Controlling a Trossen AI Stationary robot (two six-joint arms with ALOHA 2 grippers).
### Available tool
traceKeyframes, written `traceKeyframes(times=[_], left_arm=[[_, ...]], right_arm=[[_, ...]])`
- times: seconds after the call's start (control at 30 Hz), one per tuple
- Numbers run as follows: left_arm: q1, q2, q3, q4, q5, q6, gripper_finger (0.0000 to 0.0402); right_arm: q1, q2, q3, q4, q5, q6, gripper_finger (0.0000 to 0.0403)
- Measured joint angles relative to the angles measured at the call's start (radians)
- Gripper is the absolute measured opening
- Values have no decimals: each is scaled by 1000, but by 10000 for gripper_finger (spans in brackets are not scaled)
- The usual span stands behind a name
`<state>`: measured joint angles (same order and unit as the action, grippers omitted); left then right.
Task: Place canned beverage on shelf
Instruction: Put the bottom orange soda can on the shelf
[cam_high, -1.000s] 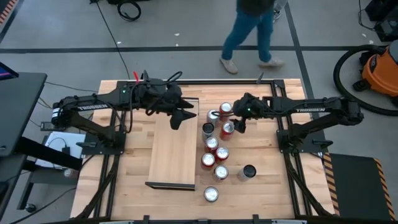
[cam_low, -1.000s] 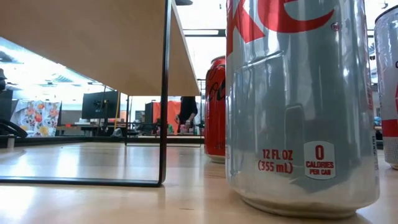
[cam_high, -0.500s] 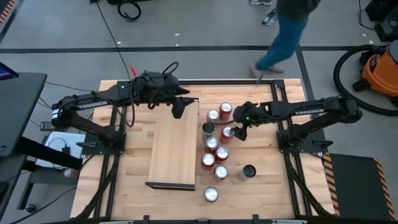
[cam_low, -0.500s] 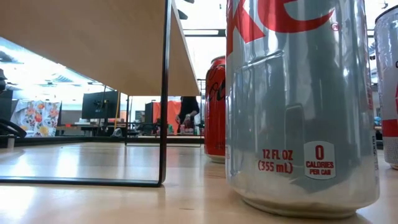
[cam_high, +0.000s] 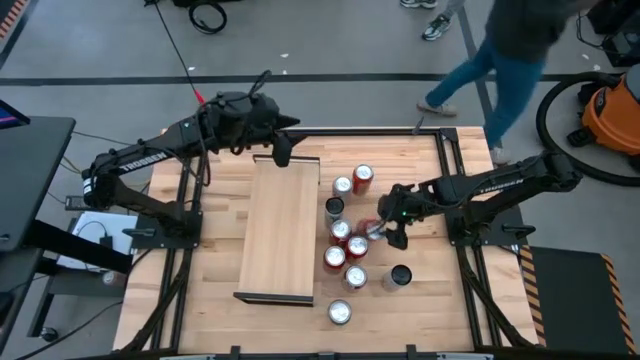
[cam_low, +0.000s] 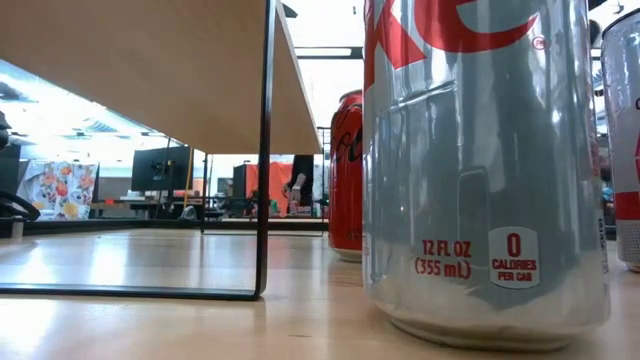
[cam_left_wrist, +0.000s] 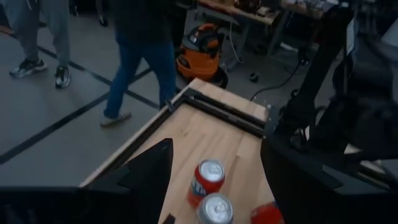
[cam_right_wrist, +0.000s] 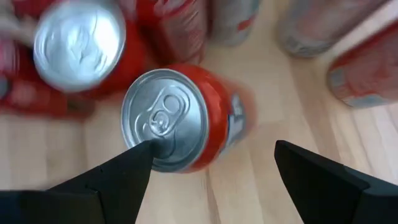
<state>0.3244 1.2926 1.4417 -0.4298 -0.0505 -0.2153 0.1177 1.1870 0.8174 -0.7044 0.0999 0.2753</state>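
Glossy round red can (cam_right_wrist: 180, 118), smooth pale shelf (cam_high: 280, 230)

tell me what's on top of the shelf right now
Nothing: the high view shows the shelf as a bare pale board. The cans are all beside it on the table. The left gripper hovers near its far end, holding nothing.

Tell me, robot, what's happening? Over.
Right gripper open above a red can. Left gripper open, over the shelf's far end. Shelf holds no cans. Other cans crowd close.

Open jaws above a red can (cam_right_wrist: 180, 121) among cans.
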Motion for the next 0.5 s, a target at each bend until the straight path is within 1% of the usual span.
traceKeyframes(times=[0.17, 0.3, 0.37, 0.5], left_arm=[[0, 0, 54, -52, 3, 2, 254], [0, 0, 60, -55, 3, 1, 254], [-3, -8, 60, -66, 3, -5, 254], [-35, -13, 62, -86, 20, -6, 254]], right_arm=[[-21, -8, 0, -9, 71, -24, 346], [-84, 1, 0, -9, 97, -64, 346], [-116, 5, 0, -19, 92, -66, 346], [-145, -7, 31, -34, 20, -15, 346]])
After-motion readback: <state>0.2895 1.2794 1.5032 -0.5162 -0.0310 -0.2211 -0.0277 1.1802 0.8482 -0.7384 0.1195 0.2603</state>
